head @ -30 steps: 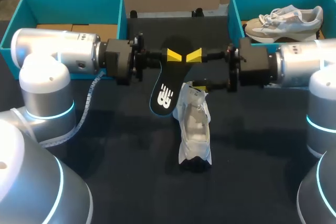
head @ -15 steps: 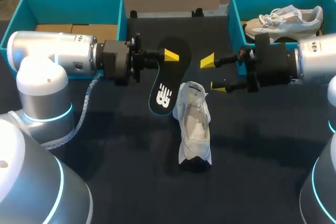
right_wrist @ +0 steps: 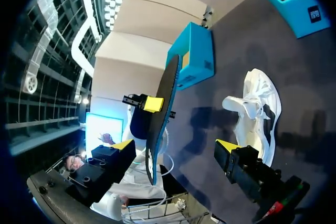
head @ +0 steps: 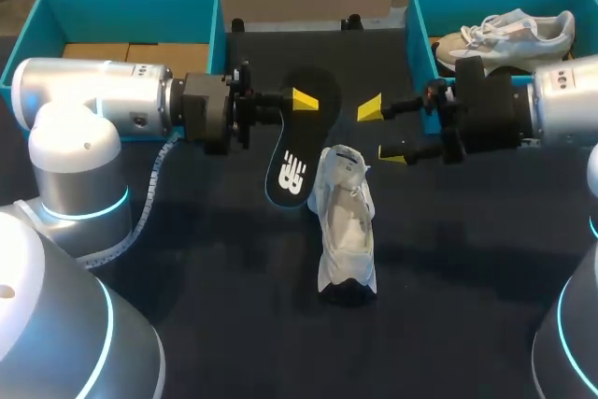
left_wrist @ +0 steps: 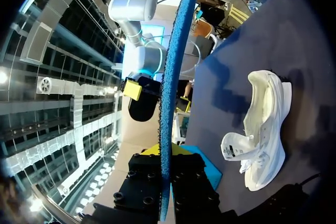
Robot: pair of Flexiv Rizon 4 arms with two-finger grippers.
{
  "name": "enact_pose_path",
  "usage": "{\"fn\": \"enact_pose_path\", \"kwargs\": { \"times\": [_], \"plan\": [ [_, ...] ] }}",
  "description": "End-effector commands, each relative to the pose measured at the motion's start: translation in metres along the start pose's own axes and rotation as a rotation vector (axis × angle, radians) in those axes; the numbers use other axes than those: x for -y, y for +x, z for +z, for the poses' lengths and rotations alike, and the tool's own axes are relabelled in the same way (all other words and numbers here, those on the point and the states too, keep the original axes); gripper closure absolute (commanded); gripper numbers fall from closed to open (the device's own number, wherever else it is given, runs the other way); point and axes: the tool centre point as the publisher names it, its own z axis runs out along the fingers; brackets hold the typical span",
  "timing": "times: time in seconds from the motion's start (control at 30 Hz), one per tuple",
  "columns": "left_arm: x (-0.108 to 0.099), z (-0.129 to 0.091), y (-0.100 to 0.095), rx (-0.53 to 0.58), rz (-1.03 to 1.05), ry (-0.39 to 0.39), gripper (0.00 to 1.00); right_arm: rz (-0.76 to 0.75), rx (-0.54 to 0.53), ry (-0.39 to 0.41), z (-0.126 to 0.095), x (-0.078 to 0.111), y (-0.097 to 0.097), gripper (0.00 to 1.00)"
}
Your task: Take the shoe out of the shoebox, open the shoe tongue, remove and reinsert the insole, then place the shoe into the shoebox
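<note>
Our right gripper (head: 381,131) has let go of the insole (head: 294,161) and drawn back toward the right teal box (head: 420,8). Its fingers now stand spread wide with nothing between them, and a gap lies between them and the insole. Our left gripper (head: 304,100) pinches the insole's far end and holds it roughly flat, logo side up. The insole's near end is in the air, well above the height of the shoe (head: 346,231); they do not touch.

The insole is black on top with a white logo, and its rim shows blue in the left wrist view. The shoe is white and lies on the dark table (head: 187,277), out of both boxes, with a loose flap raised at its far end.

The left teal box (head: 207,8) sits at the far left corner. A second pale shoe (head: 509,33) rests in the right box.
</note>
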Motion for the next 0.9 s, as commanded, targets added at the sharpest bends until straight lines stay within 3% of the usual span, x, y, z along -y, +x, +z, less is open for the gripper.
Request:
{"fn": "enact_pose_path", "kwargs": {
  "times": [0.03,0.33,0.8,0.87,0.9],
  "plan": [
    [0.001,0.001,0.000,0.000,0.001,-0.003,1.00,0.001,0.005,-0.001,0.001,0.001,0.001,0.00],
    [0.001,0.001,0.000,0.000,0.001,-0.003,1.00,0.001,0.005,-0.001,0.001,0.001,0.001,0.00],
    [0.012,-0.014,-0.018,-0.040,-0.289,0.060,1.00,-0.570,0.167,0.061,-0.030,-0.012,0.002,0.00],
    [0.014,-0.014,-0.019,-0.017,-0.390,0.120,1.00,-0.589,0.164,0.068,-0.032,-0.013,0.001,0.00],
    [0.015,-0.014,-0.019,-0.022,-0.416,0.106,1.00,-0.589,0.164,0.068,-0.032,-0.013,0.001,0.00]
  ]
}}
